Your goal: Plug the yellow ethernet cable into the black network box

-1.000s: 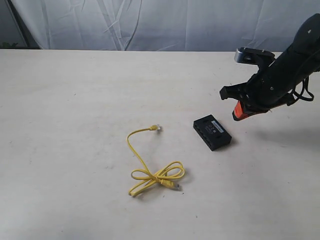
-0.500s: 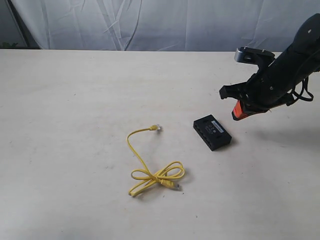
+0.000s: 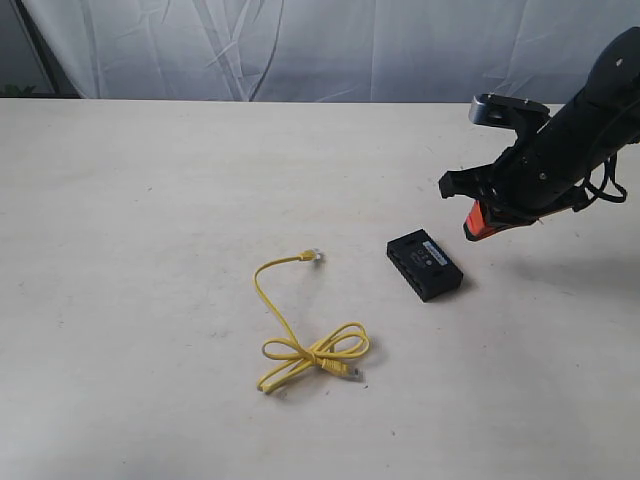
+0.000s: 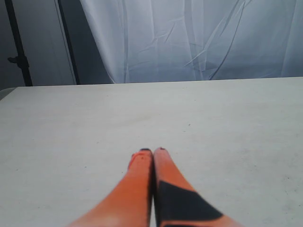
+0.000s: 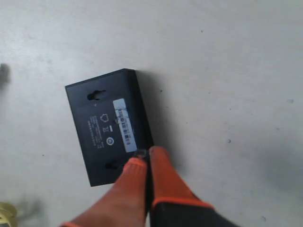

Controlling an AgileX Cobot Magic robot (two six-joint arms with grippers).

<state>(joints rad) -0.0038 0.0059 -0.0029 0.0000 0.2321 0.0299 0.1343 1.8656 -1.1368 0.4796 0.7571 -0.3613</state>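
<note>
The black network box [image 3: 424, 264] lies flat on the table right of centre; the right wrist view shows its top face [image 5: 108, 125] with a pale label strip. Up and to the right of it hovers my right gripper [image 3: 472, 228], orange fingers pressed together and empty; in its wrist view the gripper [image 5: 144, 155] overlaps the box's edge. The yellow ethernet cable [image 3: 300, 340] lies left of the box, looped in a loose bow, one clear plug [image 3: 314, 256] pointing toward the box. My left gripper [image 4: 153, 152] is shut over bare table and is outside the exterior view.
A pale table [image 3: 150, 200] carries everything. White cloth [image 3: 300, 45] hangs along its far edge, with a dark stand [image 4: 16, 47] behind in the left wrist view. The right arm's black body [image 3: 570, 140] reaches in from the right.
</note>
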